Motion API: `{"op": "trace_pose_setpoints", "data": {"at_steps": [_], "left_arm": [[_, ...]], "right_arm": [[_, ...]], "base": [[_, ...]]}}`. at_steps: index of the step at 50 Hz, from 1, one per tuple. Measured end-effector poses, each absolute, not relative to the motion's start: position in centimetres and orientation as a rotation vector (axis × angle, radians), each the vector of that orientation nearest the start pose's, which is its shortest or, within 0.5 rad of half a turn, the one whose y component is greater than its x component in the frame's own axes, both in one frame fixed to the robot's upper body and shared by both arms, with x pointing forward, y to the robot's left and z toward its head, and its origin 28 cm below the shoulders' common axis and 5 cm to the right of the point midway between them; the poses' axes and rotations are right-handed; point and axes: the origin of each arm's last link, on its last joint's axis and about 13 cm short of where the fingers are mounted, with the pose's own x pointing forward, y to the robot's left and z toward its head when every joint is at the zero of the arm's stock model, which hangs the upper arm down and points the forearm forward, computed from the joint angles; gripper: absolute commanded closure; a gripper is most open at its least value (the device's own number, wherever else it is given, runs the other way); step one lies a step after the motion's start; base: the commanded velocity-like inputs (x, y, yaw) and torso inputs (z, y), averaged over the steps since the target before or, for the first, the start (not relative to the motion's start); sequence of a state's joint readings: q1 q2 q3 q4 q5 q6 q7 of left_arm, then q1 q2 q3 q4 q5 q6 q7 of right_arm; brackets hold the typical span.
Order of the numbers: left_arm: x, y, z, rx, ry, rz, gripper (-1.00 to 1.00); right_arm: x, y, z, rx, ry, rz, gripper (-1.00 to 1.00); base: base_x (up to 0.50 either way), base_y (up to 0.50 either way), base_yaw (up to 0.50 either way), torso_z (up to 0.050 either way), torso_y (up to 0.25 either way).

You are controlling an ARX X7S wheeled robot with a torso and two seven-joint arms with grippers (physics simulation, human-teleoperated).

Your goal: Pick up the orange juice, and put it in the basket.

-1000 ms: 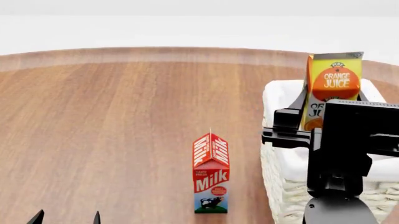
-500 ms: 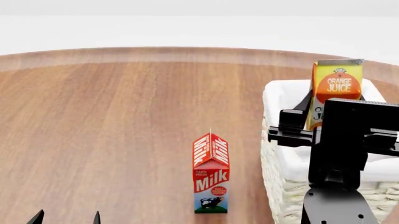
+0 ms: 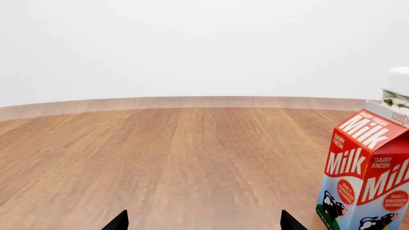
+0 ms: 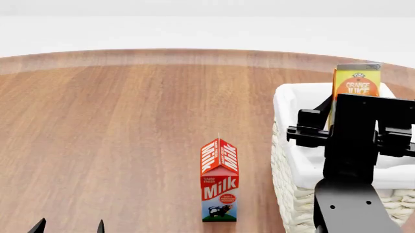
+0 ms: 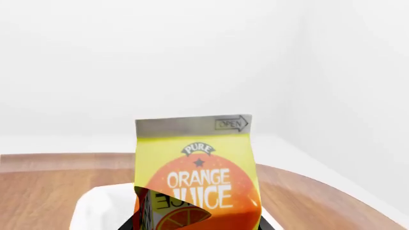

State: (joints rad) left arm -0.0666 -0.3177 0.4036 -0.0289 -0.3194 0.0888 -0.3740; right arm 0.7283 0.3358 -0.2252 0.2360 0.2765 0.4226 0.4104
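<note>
The orange juice (image 4: pixel 356 81), a yellow and orange carton, hangs upright over the far part of the cream wicker basket (image 4: pixel 285 104) at the right of the table. My right gripper (image 4: pixel 347 109) is shut on its lower half, and the arm hides the carton's base. The right wrist view shows the orange juice (image 5: pixel 198 177) filling the space between the fingers of the right gripper (image 5: pixel 197 225), with the white lining of the basket (image 5: pixel 102 206) below. My left gripper (image 4: pixel 69 227) is open and empty, low at the near left, far from both.
A red and white milk carton (image 4: pixel 219 182) stands upright on the wooden table (image 4: pixel 129 126), just left of the basket. In the left wrist view the milk carton (image 3: pixel 367 177) is beside my left gripper (image 3: pixel 203 225), and a corner of the basket (image 3: pixel 399 86) shows behind it.
My right arm has carried the orange juice farther out over the basket and lower, so less of the carton shows above the gripper. The left gripper and the milk carton have not moved.
</note>
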Motion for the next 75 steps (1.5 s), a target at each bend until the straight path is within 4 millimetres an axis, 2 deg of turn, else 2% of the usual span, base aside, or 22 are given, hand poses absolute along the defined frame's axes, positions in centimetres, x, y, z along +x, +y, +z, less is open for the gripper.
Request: {"op": "trace_pose_setpoints", "data": {"at_steps": [27, 47, 75], "left_arm": [[21.1, 20.5, 1.3, 0.000, 0.000, 0.000, -1.00], [21.1, 20.5, 1.3, 0.000, 0.000, 0.000, -1.00], [21.1, 20.5, 1.3, 0.000, 0.000, 0.000, -1.00]], "right_arm": [[36.1, -15.8, 13.5, -0.161, -0.002, -0.376, 1.00], [37.2, -15.8, 13.5, -0.157, 0.009, -0.397, 1.00], [38.9, -15.9, 12.3, -0.162, 0.023, -0.407, 1.00]], "base": [[0.00, 0.00, 0.00, 0.000, 0.001], [0.00, 0.00, 0.00, 0.000, 0.001], [0.00, 0.00, 0.00, 0.000, 0.001]]}}
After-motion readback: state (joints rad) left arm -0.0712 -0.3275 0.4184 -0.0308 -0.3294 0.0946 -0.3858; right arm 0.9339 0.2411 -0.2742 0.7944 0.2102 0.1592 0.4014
